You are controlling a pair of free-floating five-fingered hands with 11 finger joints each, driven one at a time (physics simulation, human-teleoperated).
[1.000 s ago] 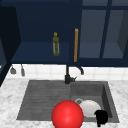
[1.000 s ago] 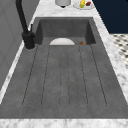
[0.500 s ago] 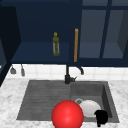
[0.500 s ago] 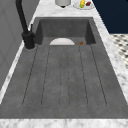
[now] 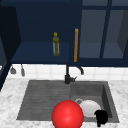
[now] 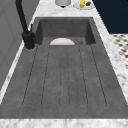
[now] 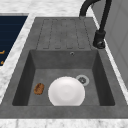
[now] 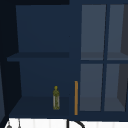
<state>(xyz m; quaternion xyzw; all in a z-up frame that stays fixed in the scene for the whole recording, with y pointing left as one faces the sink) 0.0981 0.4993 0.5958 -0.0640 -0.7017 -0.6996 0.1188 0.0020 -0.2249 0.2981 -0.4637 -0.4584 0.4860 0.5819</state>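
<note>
My right hand (image 5: 101, 117) hovers near the front camera, away from the white plate (image 5: 88, 108) in the basin; I cannot tell how open it is. A red ball (image 5: 67, 115) shows close to the front camera.

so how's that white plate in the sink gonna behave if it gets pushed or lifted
The white plate lies flat on the sink floor, so it would probably slide, not roll or tip. It looks rigid and smooth, likely slippery and breakable. With its low rim against the basin, getting fingers under may be awkward. The right robot hand hovers away from the plate.
</note>
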